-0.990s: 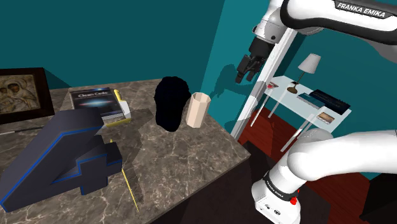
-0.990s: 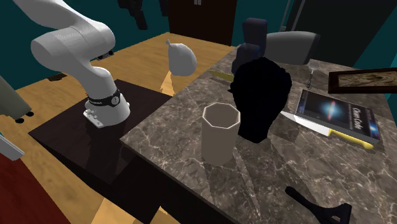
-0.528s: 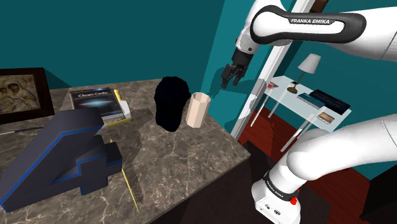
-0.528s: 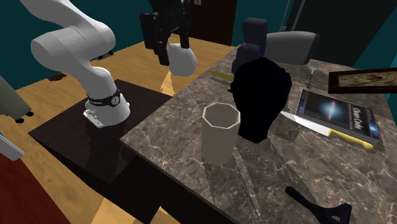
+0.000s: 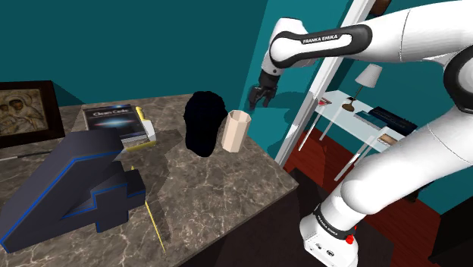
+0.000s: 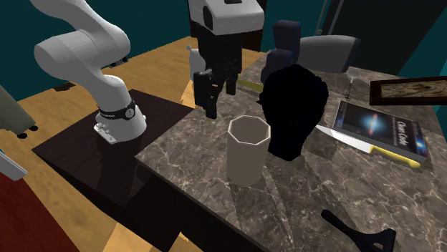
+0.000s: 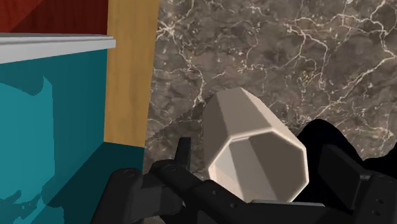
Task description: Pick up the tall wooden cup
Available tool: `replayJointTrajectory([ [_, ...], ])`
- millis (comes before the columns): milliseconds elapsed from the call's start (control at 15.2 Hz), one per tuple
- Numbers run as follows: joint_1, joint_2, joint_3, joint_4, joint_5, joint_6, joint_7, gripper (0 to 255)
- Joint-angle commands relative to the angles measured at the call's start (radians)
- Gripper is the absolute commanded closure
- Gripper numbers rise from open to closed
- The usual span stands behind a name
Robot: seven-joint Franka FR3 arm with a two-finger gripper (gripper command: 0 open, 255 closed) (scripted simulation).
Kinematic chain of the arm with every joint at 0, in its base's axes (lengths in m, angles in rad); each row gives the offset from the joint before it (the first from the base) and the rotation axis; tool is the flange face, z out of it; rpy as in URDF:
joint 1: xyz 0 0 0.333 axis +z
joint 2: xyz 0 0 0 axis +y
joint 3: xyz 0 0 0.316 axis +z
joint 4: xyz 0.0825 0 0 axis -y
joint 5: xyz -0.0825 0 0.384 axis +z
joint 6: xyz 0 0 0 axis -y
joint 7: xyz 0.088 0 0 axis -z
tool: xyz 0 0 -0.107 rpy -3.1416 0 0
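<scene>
My gripper (image 5: 260, 99) aloft, jaws spread and empty, cup (image 5: 234, 130) upright on table (image 5: 212, 190) at my seven o'clock in shoulder view, black lump (image 5: 203, 121) beside it.

The tall cup (image 5: 234, 130) is pale beige with flat faceted sides and an eight-sided open mouth (empty inside, as the wrist view shows), standing upright on the dark marbled tabletop (image 5: 212, 190) near its edge, just beside a black rounded shape (image 5: 203, 123).
</scene>
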Motion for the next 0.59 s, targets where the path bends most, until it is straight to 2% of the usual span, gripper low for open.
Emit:
replayJointTrajectory([
  [0, -0.003, 0.074, 0.000, 0.026, -0.010, 0.045, 0.002, 0],
  [330, -0.013, 0.252, -0.009, 0.114, -0.034, 0.122, -0.001, 0],
  [528, -0.013, 0.271, -0.009, 0.094, -0.033, 0.162, -0.001, 0],
])
